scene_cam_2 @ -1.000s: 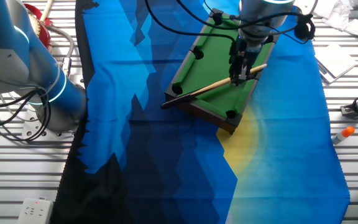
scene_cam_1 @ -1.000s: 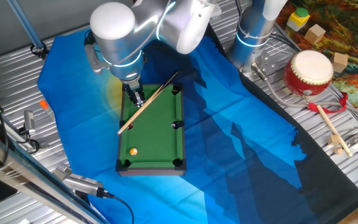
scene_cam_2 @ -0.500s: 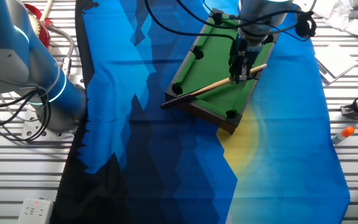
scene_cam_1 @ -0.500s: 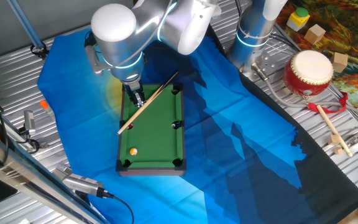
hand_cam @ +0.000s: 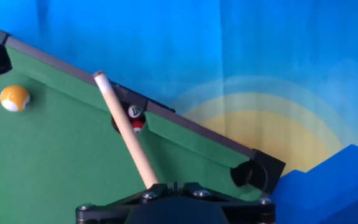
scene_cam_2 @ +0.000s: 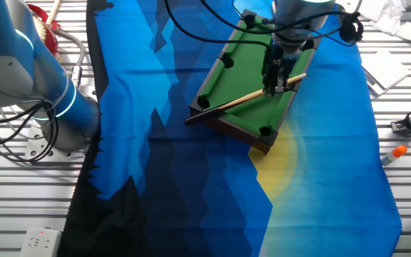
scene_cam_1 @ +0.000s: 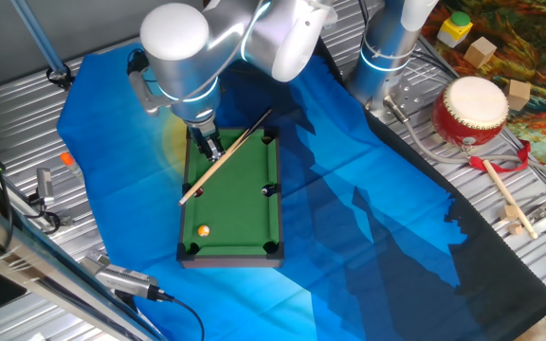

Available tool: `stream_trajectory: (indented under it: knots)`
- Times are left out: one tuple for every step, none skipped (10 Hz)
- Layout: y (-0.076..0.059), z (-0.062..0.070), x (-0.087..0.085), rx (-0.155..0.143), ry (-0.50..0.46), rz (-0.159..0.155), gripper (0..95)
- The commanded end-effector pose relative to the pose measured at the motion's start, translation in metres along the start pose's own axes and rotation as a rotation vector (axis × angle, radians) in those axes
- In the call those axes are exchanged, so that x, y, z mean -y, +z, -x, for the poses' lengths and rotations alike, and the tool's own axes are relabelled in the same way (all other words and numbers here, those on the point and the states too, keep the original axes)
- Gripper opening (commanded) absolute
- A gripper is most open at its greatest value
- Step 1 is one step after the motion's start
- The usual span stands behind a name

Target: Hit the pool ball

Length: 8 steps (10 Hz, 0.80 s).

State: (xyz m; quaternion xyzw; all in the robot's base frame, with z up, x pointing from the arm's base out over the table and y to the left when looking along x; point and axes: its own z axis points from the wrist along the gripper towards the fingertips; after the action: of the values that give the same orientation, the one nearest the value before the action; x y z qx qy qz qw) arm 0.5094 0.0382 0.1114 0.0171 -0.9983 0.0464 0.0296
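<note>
Well ahead of the jaws, the pool ball (scene_cam_1: 204, 230) sits on the felt near a corner pocket: tiny, glossy, hard, surely quick to roll. Nobody grips it; the gripper (scene_cam_1: 213, 152) pinches the cue (scene_cam_1: 224, 157) mid-shaft over the pool table (scene_cam_1: 275, 213).

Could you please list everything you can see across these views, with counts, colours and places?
Pool table: one, green, on the blue cloth.
Pool ball: one, orange, near a corner pocket.
Second ball: one, red and black, in a side pocket.
Cue stick: one, wooden, slanting across the table.
Cloth: one, blue.
Drum: one, red and white, to the side.
Wooden blocks: several, beyond the drum.
Arm: one, white.
End effector: one, shut on the cue stick.
</note>
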Motion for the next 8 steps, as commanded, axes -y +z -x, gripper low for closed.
stream_trajectory:
  knots:
    - [0.0001, 0.0015, -0.0008, -0.007, 0.008, 0.002, 19.0]
    - [0.0001, 0.0015, -0.0008, -0.008, 0.010, 0.003, 19.0]
    - [0.0001, 0.0015, -0.0008, -0.006, 0.014, 0.003, 19.0]
    - [0.0001, 0.0016, -0.0009, -0.003, 0.026, 0.002, 19.0]
    - [0.0001, 0.0016, -0.0009, 0.000, 0.036, 0.003, 19.0]
    - [0.0001, 0.0016, -0.0009, 0.002, 0.041, 0.003, 19.0]
    - [0.0000, 0.0016, -0.0009, 0.001, 0.047, 0.004, 19.0]
    - [0.0000, 0.0016, -0.0009, 0.000, 0.050, 0.004, 19.0]
